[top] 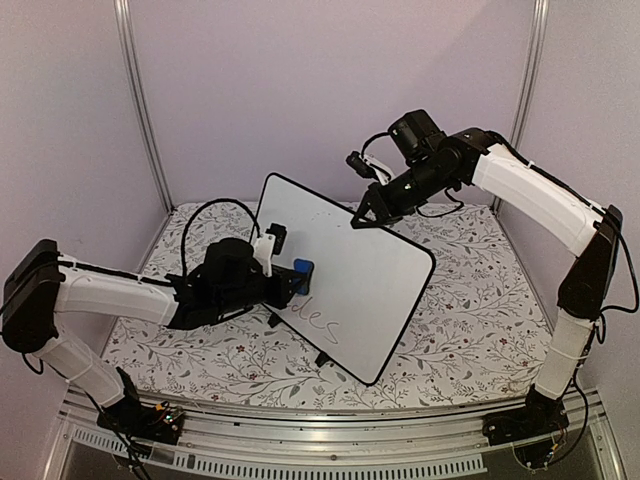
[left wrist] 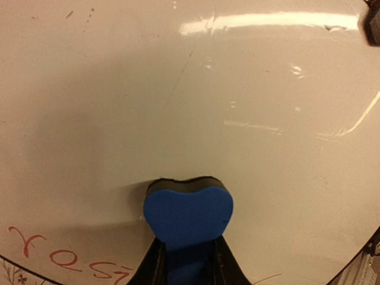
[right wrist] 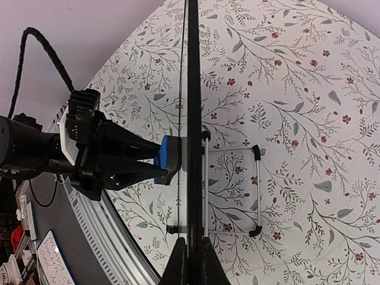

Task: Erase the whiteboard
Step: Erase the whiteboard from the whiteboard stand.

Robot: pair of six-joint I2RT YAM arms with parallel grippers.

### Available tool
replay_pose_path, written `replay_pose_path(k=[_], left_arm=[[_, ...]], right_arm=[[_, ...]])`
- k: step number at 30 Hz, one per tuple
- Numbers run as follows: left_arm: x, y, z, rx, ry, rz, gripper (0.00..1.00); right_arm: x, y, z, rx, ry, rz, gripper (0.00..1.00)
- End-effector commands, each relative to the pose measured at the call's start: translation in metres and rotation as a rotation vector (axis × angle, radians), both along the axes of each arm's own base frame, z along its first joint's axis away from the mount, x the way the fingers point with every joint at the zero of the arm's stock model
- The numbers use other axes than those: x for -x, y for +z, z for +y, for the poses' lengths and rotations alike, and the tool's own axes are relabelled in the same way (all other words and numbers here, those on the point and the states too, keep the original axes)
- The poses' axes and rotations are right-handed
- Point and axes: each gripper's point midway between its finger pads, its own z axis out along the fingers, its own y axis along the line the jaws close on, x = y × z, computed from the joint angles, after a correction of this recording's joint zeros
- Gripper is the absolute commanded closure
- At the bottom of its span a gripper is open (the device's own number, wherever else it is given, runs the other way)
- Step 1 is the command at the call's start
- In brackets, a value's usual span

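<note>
The whiteboard [top: 350,285] stands upright on its small black feet in the middle of the table, face toward the left arm. Handwriting remains near its lower edge [top: 322,325]; in the left wrist view red letters [left wrist: 65,258] show at the board's [left wrist: 196,101] bottom left. My left gripper [top: 285,278] is shut on a blue eraser [top: 303,274], whose dark felt face presses flat against the board [left wrist: 187,214]. My right gripper [top: 362,217] is shut on the board's top edge; in the right wrist view its fingers [right wrist: 178,264] pinch the black rim [right wrist: 193,119], seen edge-on, with the eraser [right wrist: 166,159] on the left.
A floral cloth [top: 480,300] covers the table. The board's wire stand [right wrist: 256,190] props it from behind. A metal rail [top: 330,440] runs along the near edge, and purple walls enclose the back and sides.
</note>
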Motion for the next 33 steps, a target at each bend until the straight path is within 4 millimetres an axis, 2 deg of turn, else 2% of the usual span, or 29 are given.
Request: replay_pose_path(k=[1,4,10,15,19,26,30,33], left_arm=[[-0.006,-0.005,-0.001,-0.026,0.006,0.0,1.0],[0.002,-0.023,0.002,-0.023,-0.004,0.044,1.0],[0.023,-0.055,0.02,-0.009,0.008,0.139,1.0],[0.027,-0.064,0.035,-0.01,0.041,0.158,1.0],[0.015,-0.054,0.049,0.038,0.083,0.154,1.0],[-0.018,-0.011,0.08,0.1,0.164,0.066,1.0],[-0.041,-0.009,0.116,0.097,0.277,0.08,1.0],[-0.051,-0.01,0.134,0.115,0.322,0.084,1.0]], right_arm=[[0.027,-0.023,0.007,0.06,0.105,0.052,1.0],[0.027,-0.022,0.007,0.059,0.105,0.052,1.0],[0.027,-0.022,0.006,0.058,0.104,0.049,1.0],[0.028,-0.023,0.006,0.06,0.106,0.051,1.0],[0.027,-0.024,0.007,0.061,0.106,0.053,1.0],[0.027,-0.022,0.006,0.059,0.106,0.049,1.0],[0.027,-0.022,0.007,0.057,0.106,0.048,1.0],[0.027,-0.021,0.006,0.057,0.106,0.048,1.0]])
